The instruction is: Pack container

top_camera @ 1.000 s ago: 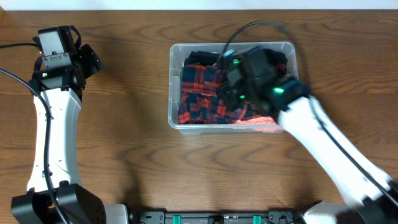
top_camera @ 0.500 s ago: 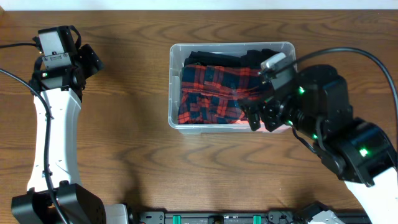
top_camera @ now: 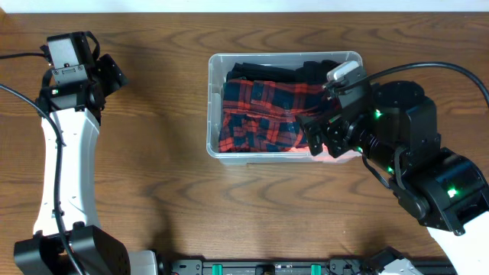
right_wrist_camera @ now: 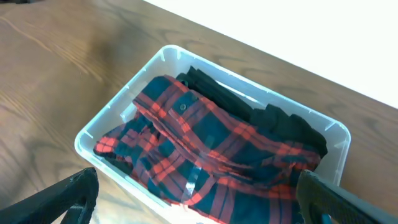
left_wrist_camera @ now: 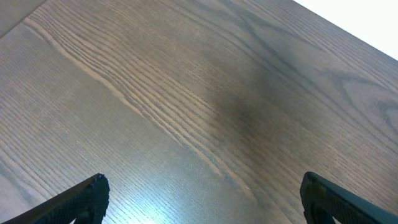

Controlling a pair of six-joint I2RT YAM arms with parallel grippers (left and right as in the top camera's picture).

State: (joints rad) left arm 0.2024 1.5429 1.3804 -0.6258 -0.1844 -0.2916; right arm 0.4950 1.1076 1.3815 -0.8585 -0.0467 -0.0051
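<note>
- Far left on the wooden surface [top_camera: 153, 191], the left end effector [top_camera: 113, 76] hangs over bare grain with its jaws spread wide and nothing between them, well apart from the work.
- At centre, the container [top_camera: 210, 107] sits upright toward the far edge. It holds a red-and-navy plaid garment [top_camera: 260, 114] spread over a dark garment [top_camera: 260, 71] that shows along the far wall.
- To the right, the right end effector [top_camera: 313, 136] hovers over the container's right end with its jaws fully apart, gripping nothing.
- The step appears to be the release after placing. Doing it well likely means lifting straight up so neither finger snags a fold, then checking that no cloth rides over the rim. The plaid looks rumpled near the front wall and may need pressing flat.
- Dark brown wood grain fills the scene, with a pale strip beyond the far edge. A black cable [top_camera: 428, 67] loops over the right arm.
</note>
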